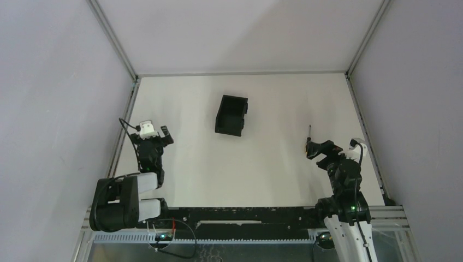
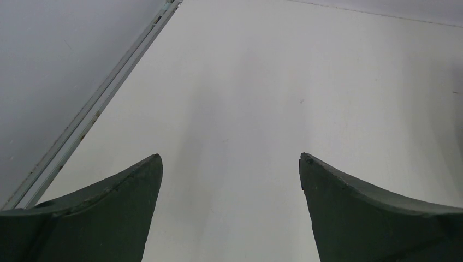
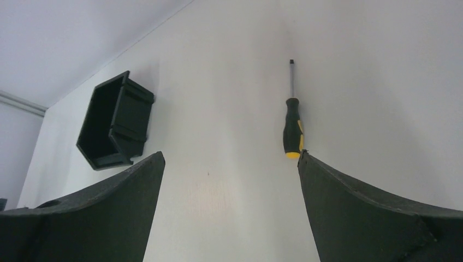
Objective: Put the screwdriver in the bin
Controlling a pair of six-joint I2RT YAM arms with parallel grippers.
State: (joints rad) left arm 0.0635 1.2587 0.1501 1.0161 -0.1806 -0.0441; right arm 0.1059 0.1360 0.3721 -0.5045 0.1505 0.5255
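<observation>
The screwdriver (image 1: 308, 136) lies flat on the white table at the right, its shaft pointing away from the arms. In the right wrist view it (image 3: 292, 124) shows a black handle with a yellow end. The yellow end lies just beyond the tip of my right finger. My right gripper (image 1: 318, 150) (image 3: 229, 158) is open and empty, just short of the handle. The black bin (image 1: 231, 114) (image 3: 113, 123) stands open-topped in the middle of the table, far left of the screwdriver. My left gripper (image 1: 159, 134) (image 2: 230, 158) is open and empty at the left.
A metal frame rail (image 1: 124, 131) (image 2: 93, 106) runs along the table's left edge beside my left gripper. Another rail (image 1: 364, 134) runs along the right edge near my right arm. Grey walls close the workspace on three sides.
</observation>
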